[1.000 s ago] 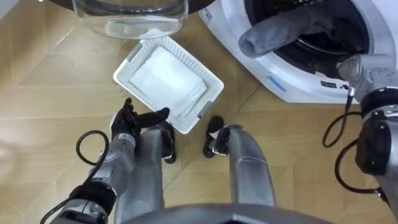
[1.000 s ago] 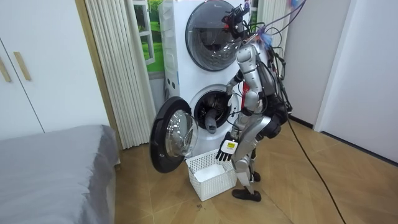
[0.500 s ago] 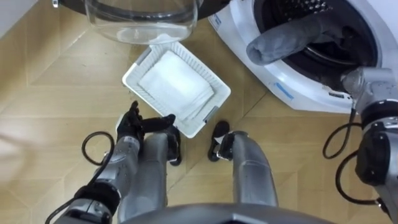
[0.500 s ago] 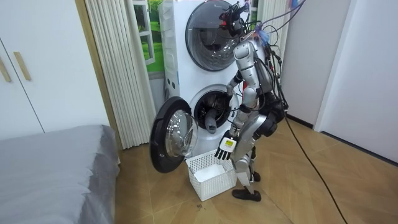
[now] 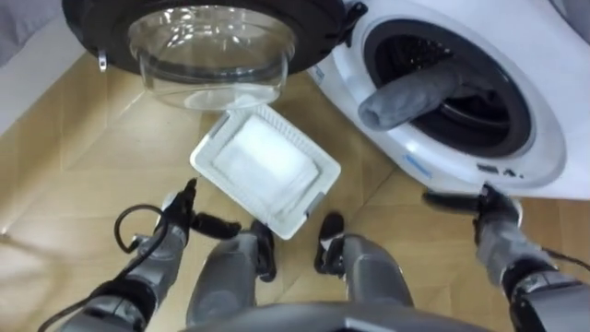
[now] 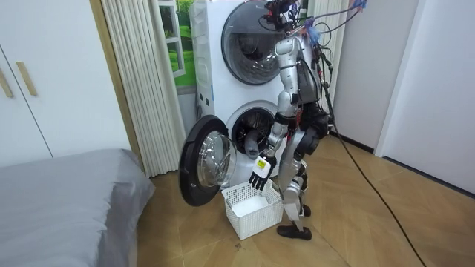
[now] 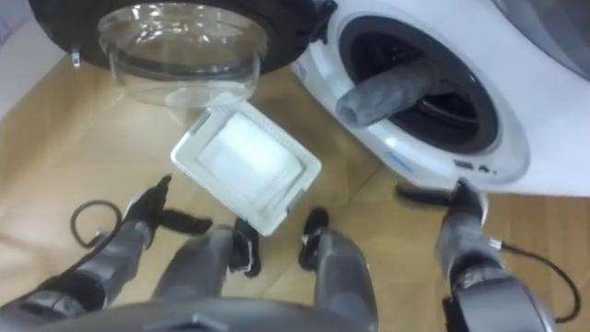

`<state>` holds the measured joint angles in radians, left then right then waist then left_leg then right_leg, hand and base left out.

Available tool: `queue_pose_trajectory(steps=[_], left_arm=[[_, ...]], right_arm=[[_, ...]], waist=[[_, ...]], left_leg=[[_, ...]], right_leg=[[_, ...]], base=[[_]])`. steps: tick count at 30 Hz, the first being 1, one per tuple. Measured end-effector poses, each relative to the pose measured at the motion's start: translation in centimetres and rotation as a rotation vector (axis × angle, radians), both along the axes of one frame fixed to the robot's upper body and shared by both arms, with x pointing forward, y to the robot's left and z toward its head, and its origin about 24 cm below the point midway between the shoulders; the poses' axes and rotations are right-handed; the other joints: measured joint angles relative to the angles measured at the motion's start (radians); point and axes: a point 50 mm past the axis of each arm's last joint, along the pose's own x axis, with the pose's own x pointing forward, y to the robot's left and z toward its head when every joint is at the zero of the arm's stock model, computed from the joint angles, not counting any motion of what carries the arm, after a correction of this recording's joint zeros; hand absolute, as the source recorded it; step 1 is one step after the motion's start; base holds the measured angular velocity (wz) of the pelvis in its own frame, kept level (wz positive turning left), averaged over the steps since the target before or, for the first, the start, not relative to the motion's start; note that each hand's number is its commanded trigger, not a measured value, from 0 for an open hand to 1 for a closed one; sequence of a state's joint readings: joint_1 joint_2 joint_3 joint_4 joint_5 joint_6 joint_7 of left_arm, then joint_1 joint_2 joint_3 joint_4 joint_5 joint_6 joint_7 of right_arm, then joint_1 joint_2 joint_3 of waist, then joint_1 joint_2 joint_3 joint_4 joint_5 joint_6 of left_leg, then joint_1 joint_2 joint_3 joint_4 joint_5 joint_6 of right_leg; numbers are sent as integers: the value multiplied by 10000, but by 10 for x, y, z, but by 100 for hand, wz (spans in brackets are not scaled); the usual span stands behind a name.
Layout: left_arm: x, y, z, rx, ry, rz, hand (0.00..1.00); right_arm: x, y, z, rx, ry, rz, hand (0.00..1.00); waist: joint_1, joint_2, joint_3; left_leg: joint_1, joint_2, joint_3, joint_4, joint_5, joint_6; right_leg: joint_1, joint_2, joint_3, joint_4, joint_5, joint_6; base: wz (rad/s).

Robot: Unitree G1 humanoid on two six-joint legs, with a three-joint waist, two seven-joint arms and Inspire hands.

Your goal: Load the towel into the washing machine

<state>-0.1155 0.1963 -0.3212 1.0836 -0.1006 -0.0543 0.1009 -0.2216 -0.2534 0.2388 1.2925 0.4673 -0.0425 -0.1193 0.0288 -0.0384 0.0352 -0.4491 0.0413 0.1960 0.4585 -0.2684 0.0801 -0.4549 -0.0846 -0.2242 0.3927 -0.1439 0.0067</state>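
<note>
A grey towel (image 5: 411, 94) lies rolled in the mouth of the lower washing machine (image 5: 544, 138), one end sticking out over the drum's rim. The round door (image 5: 210, 37) stands swung open to the left. My left hand (image 5: 184, 218) hangs open low on the left, beside the white basket (image 5: 312, 192) on the floor. My right hand (image 5: 481, 203) is open too, fingers straight, in front of the machine below its rim and apart from the towel. In the room view I stand upright facing the machine (image 6: 215, 111), left hand (image 6: 260, 172) above the basket (image 6: 252, 215).
The open door (image 6: 206, 169) juts out over the wooden floor (image 5: 64, 166) left of the basket. A second drum (image 6: 249, 33) sits stacked above. Curtains (image 6: 141, 81) and a grey bed (image 6: 67, 200) are on the room view's left.
I have straightened up from a bend, so the eye view has pulled back. My right hand has come away from the drum mouth and dropped below the rim. The towel stays there.
</note>
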Motion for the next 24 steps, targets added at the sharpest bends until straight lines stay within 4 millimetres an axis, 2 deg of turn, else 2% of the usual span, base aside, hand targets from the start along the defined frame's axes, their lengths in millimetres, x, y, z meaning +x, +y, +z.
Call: queue_pose_trajectory(steps=[5, 7, 10, 12, 17, 19, 24], left_arm=[[-22, 1, -9, -27, 541, -145, 0], [-30, 3, -11, 15, 799, -221, 0], [-47, 8, -16, -87, 1253, 8, 0], [-58, 9, -19, -272, 1502, 275, 0], [-80, 18, -23, -533, 1950, 1119, 0], [-87, 19, -24, -573, 2054, 1389, 0], [-97, 22, -26, -633, 2264, 1910, 0]], right_arm=[[-28, 11, -14, 368, 917, 1488, 0], [-38, 12, -18, 385, 1276, 2035, 0], [-56, 15, -23, 633, 1760, 2444, 0], [-71, 17, -27, 917, 2081, 2411, 0], [-89, 26, -33, 1415, 2429, 2214, 0], [-94, 27, -35, 1545, 2546, 2184, 0], [-101, 29, -36, 1838, 2855, 2145, 0]], waist=[[-20, 256, -90], [-19, 271, -100], [-53, 228, -122], [-78, 135, -173], [-236, -107, -329], [-233, -145, -347], [-199, -117, -319]], left_leg=[[1257, -46, -5, -962, 152, -170], [1742, -80, -2, -1341, 227, -244], [2387, -128, 19, -1785, 346, -327], [2955, -174, 23, -2147, 430, -376], [3983, -171, 25, -2577, 438, -401], [4284, -173, 18, -2632, 437, -402], [4910, -187, -18, -2838, 432, -410]], right_leg=[[1187, 103, -245, -713, 3, -5], [1571, 149, -222, -905, 2, -4], [2104, 212, -258, -1198, 0, -4], [2613, 260, -258, -1482, -2, -1], [3750, 384, -217, -2127, -1, 1], [4085, 395, -210, -2280, 6, 13], [4669, 431, -95, -2422, 21, 61]], base=[[4], [0], [-1], [-4], [-1], [-2], [0]])
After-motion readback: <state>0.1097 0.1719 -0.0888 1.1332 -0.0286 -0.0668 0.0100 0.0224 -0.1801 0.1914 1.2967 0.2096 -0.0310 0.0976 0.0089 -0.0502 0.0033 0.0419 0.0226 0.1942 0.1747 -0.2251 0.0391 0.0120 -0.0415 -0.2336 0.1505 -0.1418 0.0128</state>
